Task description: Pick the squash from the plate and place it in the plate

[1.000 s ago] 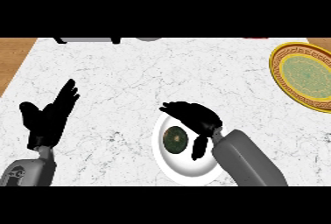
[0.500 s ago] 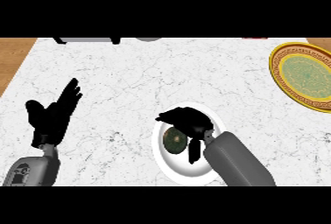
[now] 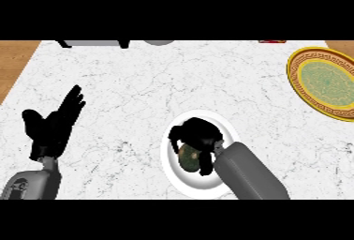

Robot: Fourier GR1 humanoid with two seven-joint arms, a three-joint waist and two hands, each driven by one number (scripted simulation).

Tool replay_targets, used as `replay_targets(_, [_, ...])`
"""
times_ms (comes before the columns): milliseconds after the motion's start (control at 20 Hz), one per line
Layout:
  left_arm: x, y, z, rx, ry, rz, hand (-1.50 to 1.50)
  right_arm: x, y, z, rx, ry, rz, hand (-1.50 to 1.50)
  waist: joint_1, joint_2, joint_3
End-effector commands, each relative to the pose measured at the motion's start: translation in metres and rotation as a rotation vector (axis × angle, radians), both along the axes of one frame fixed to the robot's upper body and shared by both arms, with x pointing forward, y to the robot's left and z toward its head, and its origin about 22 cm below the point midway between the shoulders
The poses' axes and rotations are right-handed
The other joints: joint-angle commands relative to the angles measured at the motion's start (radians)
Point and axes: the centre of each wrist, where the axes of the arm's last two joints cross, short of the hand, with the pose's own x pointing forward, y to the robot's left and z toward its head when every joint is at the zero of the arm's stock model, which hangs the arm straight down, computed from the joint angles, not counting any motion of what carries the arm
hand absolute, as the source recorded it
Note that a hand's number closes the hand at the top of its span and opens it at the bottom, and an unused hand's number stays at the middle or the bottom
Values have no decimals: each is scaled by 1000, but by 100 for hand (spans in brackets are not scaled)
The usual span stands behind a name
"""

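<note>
A dark green squash (image 3: 187, 156) lies on a white plate (image 3: 188, 180) at the counter's front middle. My right hand (image 3: 197, 133) sits over the squash with its fingers curled down round the top of it, hiding only part of it. A yellow plate with a green centre and patterned rim (image 3: 323, 81) lies at the far right of the counter, apart from the hand. My left hand (image 3: 53, 126) rests open at the left, fingers up, holding nothing.
The white marble counter (image 3: 159, 84) spreads between the two plates. At its back edge stand a grey appliance (image 3: 93, 43) and a grey round object (image 3: 159, 42). A wooden floor shows at the left (image 3: 14, 61).
My right hand has drawn back towards me and lowered onto the squash, its fingers curling round it. The left hand has barely shifted.
</note>
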Motion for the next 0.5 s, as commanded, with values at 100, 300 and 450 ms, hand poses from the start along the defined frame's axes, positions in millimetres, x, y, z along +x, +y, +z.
replay_targets(100, [6,-9,-5,1,18,14,0,-6,5,-4,95,-57,-50,150,-1,11,5])
replay_targets(300, [7,-1,-1,1,5,2,0,34,-76,5,77,-58,-470,150,-10,15,5])
replay_targets(450, [9,5,0,3,-1,20,0,69,-119,43,61,-129,-702,150,-3,19,5])
